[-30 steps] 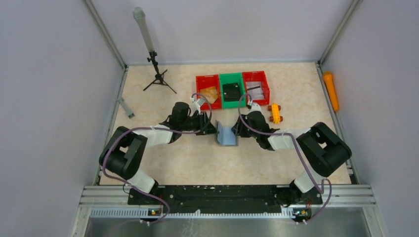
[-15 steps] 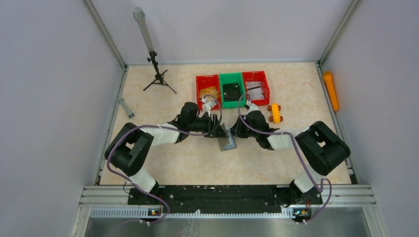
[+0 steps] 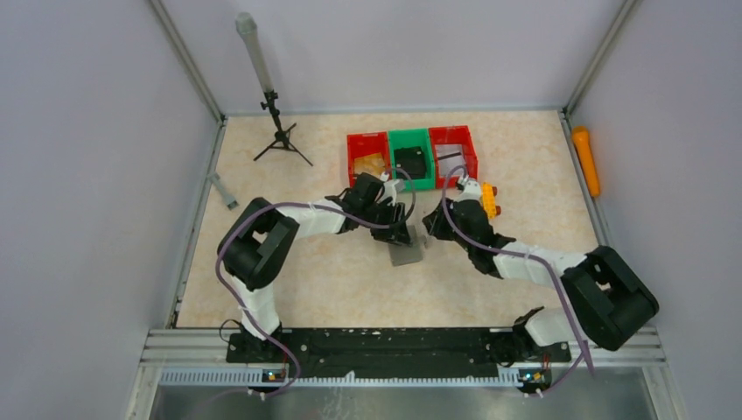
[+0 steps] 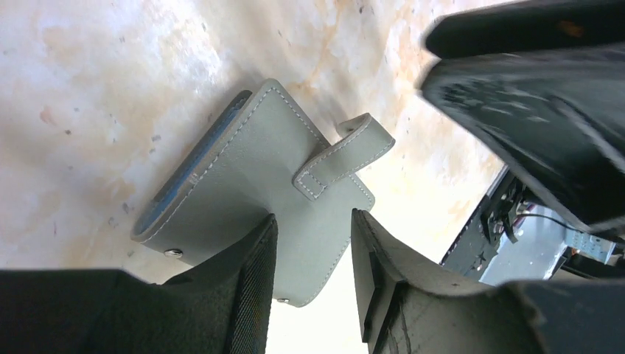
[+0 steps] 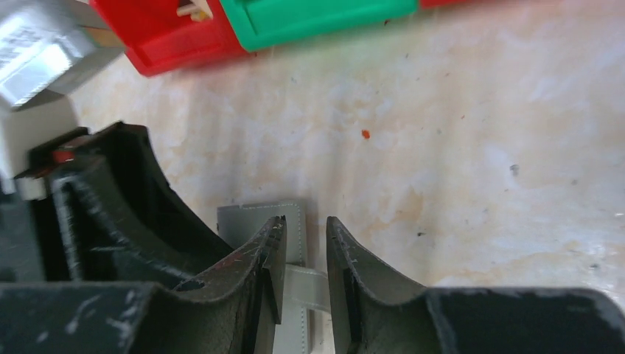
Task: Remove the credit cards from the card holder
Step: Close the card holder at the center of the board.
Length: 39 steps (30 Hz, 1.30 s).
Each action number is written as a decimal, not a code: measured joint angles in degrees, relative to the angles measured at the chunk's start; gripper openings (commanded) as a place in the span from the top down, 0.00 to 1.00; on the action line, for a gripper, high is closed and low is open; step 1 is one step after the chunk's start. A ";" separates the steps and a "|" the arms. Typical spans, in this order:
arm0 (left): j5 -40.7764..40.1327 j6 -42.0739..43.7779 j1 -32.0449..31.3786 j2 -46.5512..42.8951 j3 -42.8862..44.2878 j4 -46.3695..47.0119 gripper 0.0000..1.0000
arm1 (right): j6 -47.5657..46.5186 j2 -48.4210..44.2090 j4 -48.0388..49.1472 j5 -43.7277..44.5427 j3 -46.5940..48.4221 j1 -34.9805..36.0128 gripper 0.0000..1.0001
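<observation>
- Card holder point(image 3: 407, 255) lies folded shut and flat on the table point(image 3: 332, 280), grey cover up. It sits between my two wrists, in front of the green bin point(image 3: 393, 157).
- Its tab point(image 4: 346, 151) is unfastened and curls up off the cover. In my left wrist view a blue edge shows along one side of the fold.
- My left gripper point(image 4: 311, 236) hangs low over the holder's studded edge with its jaws parted. One finger point(image 4: 254, 280) sits on each side of the strip of grey cover that shows between them, and they pinch nothing.
- My right gripper point(image 5: 305, 228) faces the holder from the opposite side, jaws only narrowly apart. The tab crosses behind that gap, and in the left wrist view it stands free of those fingers. I hold nothing there.
- A black boxy object point(image 3: 409, 162) sits in the green bin, and a red bin point(image 3: 352, 162) stands against the green bin's left side.
- An orange-and-yellow toy point(image 3: 487, 199) lies just beside my right wrist.
</observation>
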 measured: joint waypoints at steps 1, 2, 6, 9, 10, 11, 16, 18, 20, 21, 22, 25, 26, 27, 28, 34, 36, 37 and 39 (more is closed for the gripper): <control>0.04 0.02 0.00 0.96 1.25 -1.27 0.57 | -0.31 -1.55 0.07 0.96 -0.59 -0.02 0.72; 0.04 0.02 0.00 1.57 2.40 -2.45 0.57 | -0.66 -3.34 0.42 1.86 -1.36 0.00 0.73; -0.24 0.44 -0.02 2.51 4.33 -4.70 0.57 | -2.19 -7.48 3.10 2.36 -3.85 -0.02 0.73; -0.28 0.79 -0.02 0.98 2.23 -2.89 0.57 | -3.06 -7.52 6.58 -0.22 -5.09 0.00 0.75; -0.79 1.03 0.00 -0.22 0.85 -2.47 0.57 | -3.41 -7.48 8.20 -1.75 -5.81 -0.02 0.76; -1.25 1.22 0.00 -1.73 -0.61 -2.36 0.58 | -3.54 -7.32 9.73 -3.23 -6.29 0.00 0.80; -4.17 1.70 0.09 -9.22 -6.56 -1.03 0.63 | -3.96 -3.58 17.33 -13.00 -7.06 0.00 1.00; -5.57 1.79 0.28 -11.21 -7.54 0.04 0.66 | -3.52 -0.83 20.57 -17.97 -7.02 0.00 1.00; -6.62 1.75 0.70 -12.79 -8.48 1.14 0.69 | -2.69 1.92 23.39 -21.97 -6.80 0.00 1.00; -7.13 1.60 1.16 -13.75 -9.27 1.97 0.73 | -2.23 3.26 25.11 -23.93 -6.80 0.00 1.00; -7.30 1.62 1.33 -14.12 -9.57 2.21 0.77 | -1.64 4.63 26.86 -26.08 -6.80 0.00 1.00; -8.96 1.25 2.45 -15.61 -10.80 3.23 0.88 | -0.15 7.02 31.19 -30.71 -6.80 0.00 1.00; -9.46 1.22 2.62 -15.54 -10.78 3.23 0.91 | 0.22 7.41 32.06 -31.87 -6.80 0.00 1.00; -9.99 1.20 2.78 -15.23 -10.64 2.91 0.94 | 0.52 7.69 32.81 -32.96 -6.80 0.00 1.00; -10.25 1.25 2.78 -14.58 -10.12 2.23 0.96 | 0.74 7.91 33.59 -34.18 -6.80 0.00 1.00; -10.38 1.29 2.78 -7.82 -6.27 -1.25 0.98 | 2.67 11.30 38.91 -39.08 -6.80 0.00 1.00; -10.29 1.27 2.78 -6.27 -5.29 -2.43 0.98 | 3.23 13.97 38.99 -40.19 -6.56 0.00 1.00; -10.16 1.25 2.78 -5.57 -4.57 -3.13 0.98 | 3.45 15.65 38.27 -40.70 -5.97 0.00 1.00; -10.23 1.27 2.78 -4.61 -3.30 -4.39 0.98 | 3.61 18.71 35.87 -41.18 -4.11 0.00 1.00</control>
